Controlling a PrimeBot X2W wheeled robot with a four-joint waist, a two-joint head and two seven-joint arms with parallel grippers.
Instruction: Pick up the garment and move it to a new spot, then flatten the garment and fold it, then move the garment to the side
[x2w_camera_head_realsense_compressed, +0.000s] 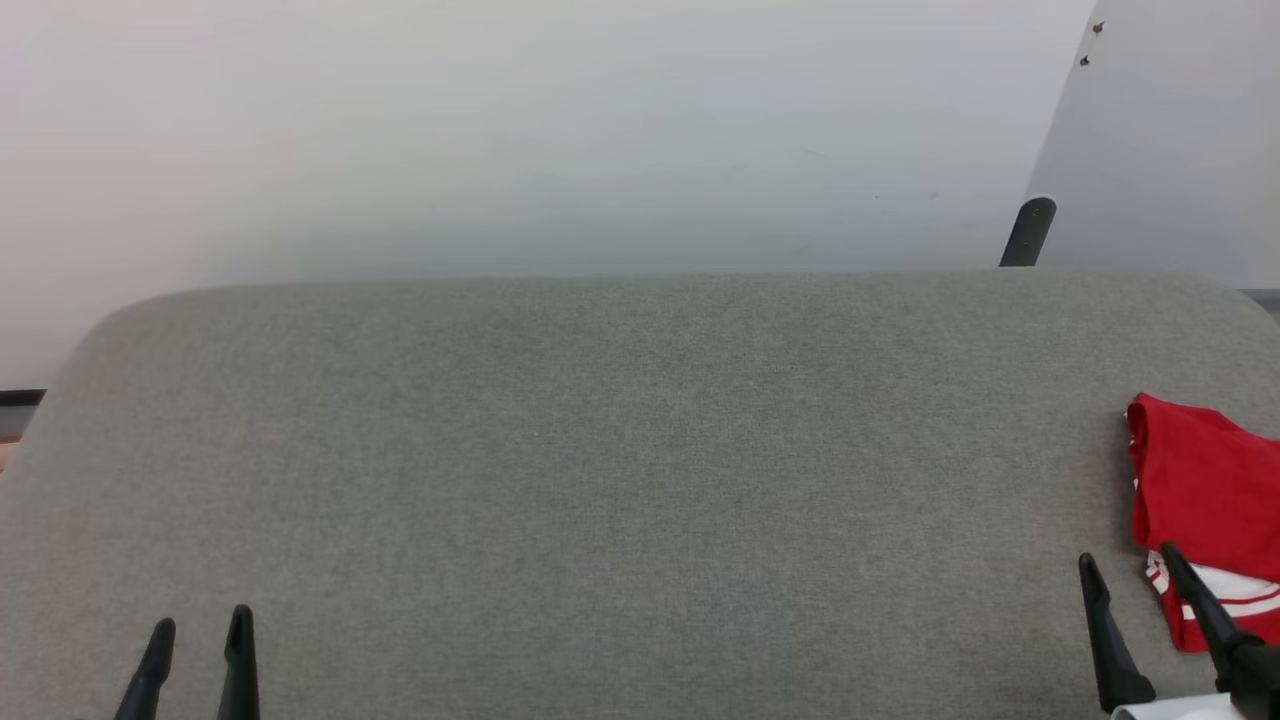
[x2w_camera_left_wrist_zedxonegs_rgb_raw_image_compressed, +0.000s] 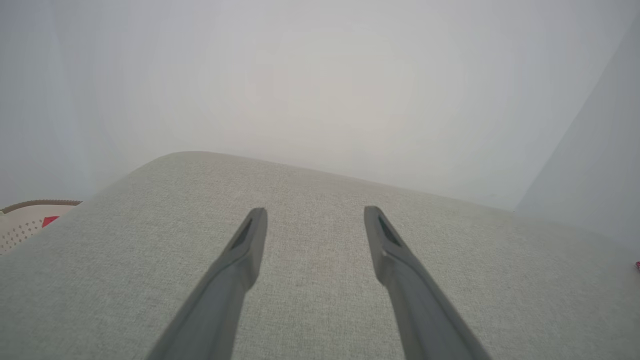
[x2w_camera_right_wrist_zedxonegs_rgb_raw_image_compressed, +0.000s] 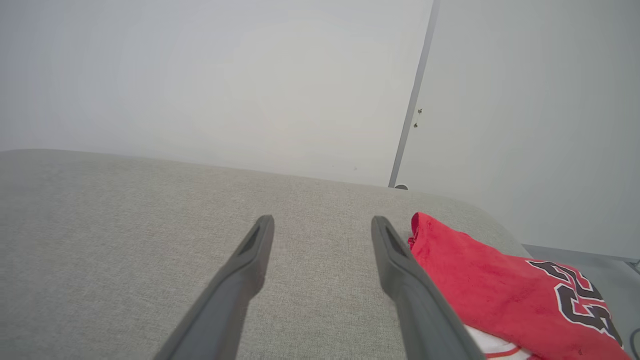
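Head view puts the garment (x2w_camera_head_realsense_compressed: 1205, 500) at the far right of the grey padded top (x2w_camera_head_realsense_compressed: 640, 450). It is a compact red bundle with white striped trim at its near end, and it runs out of the picture on the right.

My main worry is the right gripper (x2w_camera_head_realsense_compressed: 1128, 553). Its outer finger is well above the cloth, and in the head view it overlaps the striped trim. It is not touching. If I swing that arm sideways lower down, I judge the finger could snag a layer. That would drag the bundle open or push it toward the right edge of the top, which looks near in the right wrist view. A grab from this angle might also pinch only the top layer, so the rest would unfold as it lifts.

In the right wrist view the jaws of the right gripper (x2w_camera_right_wrist_zedxonegs_rgb_raw_image_compressed: 322, 218) stand wide apart with nothing between them. The garment (x2w_camera_right_wrist_zedxonegs_rgb_raw_image_compressed: 500, 290), black numbers showing, lies lower than the outer finger.

The left gripper (x2w_camera_head_realsense_compressed: 202, 618) is raised at the near left corner, well apart from the garment. In its own view the left gripper (x2w_camera_left_wrist_zedxonegs_rgb_raw_image_compressed: 314, 210) is also spread wide and empty. Both pairs of fingers point forward over the top toward the pale wall (x2w_camera_head_realsense_compressed: 500, 130). A beige basket (x2w_camera_left_wrist_zedxonegs_rgb_raw_image_compressed: 25, 225) shows past the top's left edge.
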